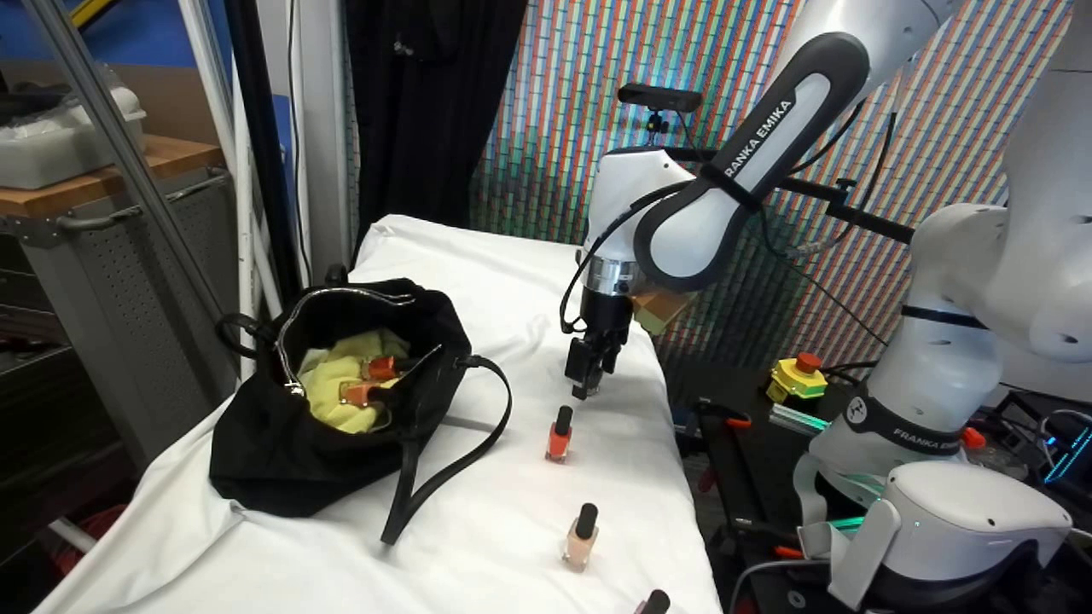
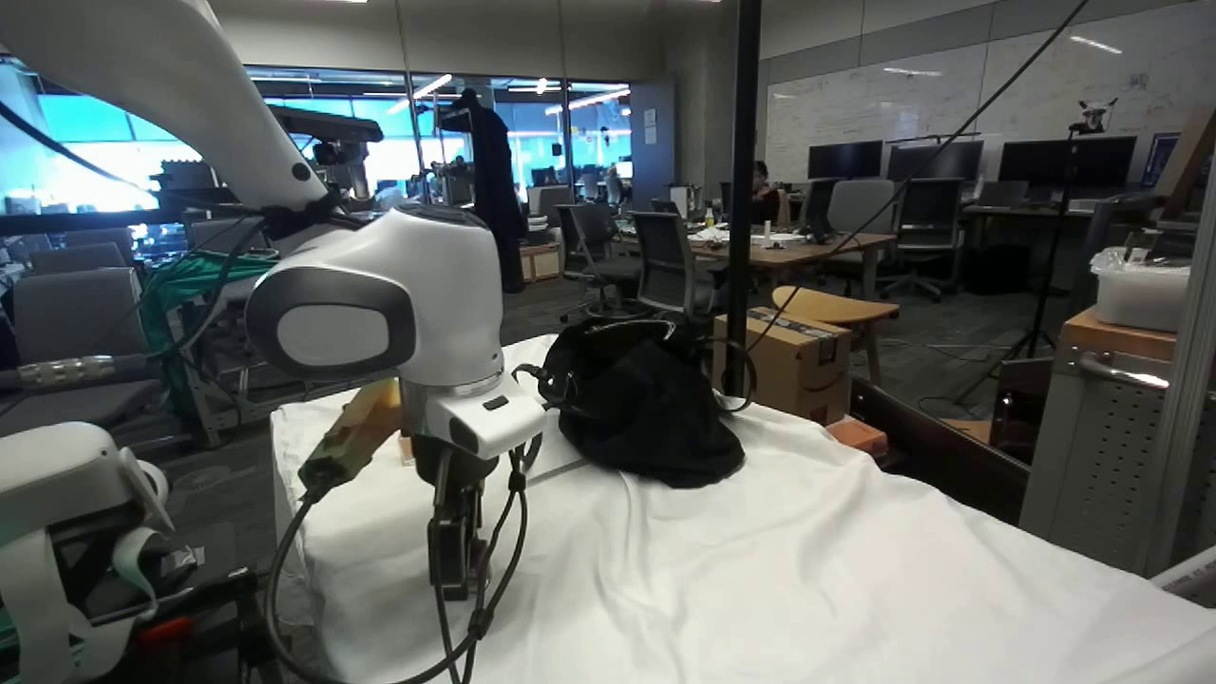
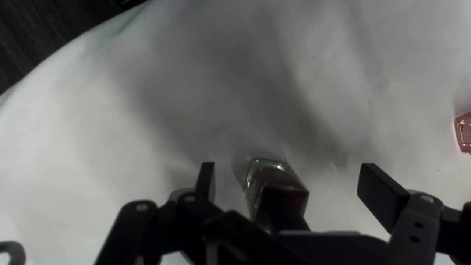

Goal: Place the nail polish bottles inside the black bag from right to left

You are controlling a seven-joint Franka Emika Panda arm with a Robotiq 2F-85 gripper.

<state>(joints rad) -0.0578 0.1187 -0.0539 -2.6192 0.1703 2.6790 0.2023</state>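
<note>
Both exterior views overlook the white cloth (image 1: 495,537); the wrist view faces down, close

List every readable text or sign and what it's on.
"RANKA EMIKA": dark band on the white jointed robot arm, start covered.
"FRANKA EM…": black band low on the arm, ending unclear; round white emblem alongside.
Too small or blurred: print on white wall board, brown cardboard box, white bar.
Small glass nail polish bottles: none legible.
</note>
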